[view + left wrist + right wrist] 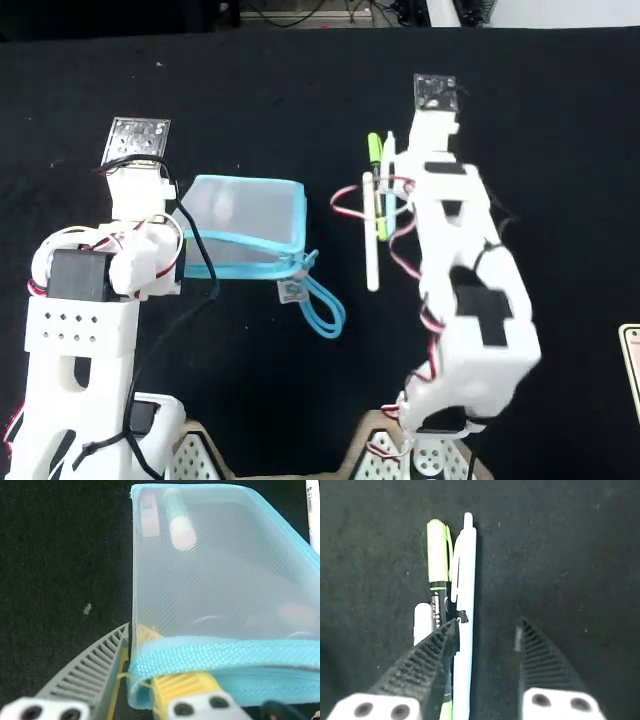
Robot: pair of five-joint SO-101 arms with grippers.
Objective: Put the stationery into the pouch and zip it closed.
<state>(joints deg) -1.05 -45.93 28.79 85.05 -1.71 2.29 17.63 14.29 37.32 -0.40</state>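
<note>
Presently, note the left gripper [134,630] pinched shut on the side seam of the pouch [245,215], held up over the black table cloth [250,90] with a few items already inside. Treat the mesh as soft and light; expect sagging and sliding if pulled by the blue zip loop [325,305] without a counter-hold. Note the right gripper [487,627] partly open, low over three items lying side by side near the pouch but apart from it: white pen [465,580], green highlighter [437,555], white stick [422,622]. Handle as rigid, light, smooth, prone to rolling; grasp one barrel at mid-length, across its axis. Disregard cables [300,12] beyond the far edge and the pale card [630,365].
</note>
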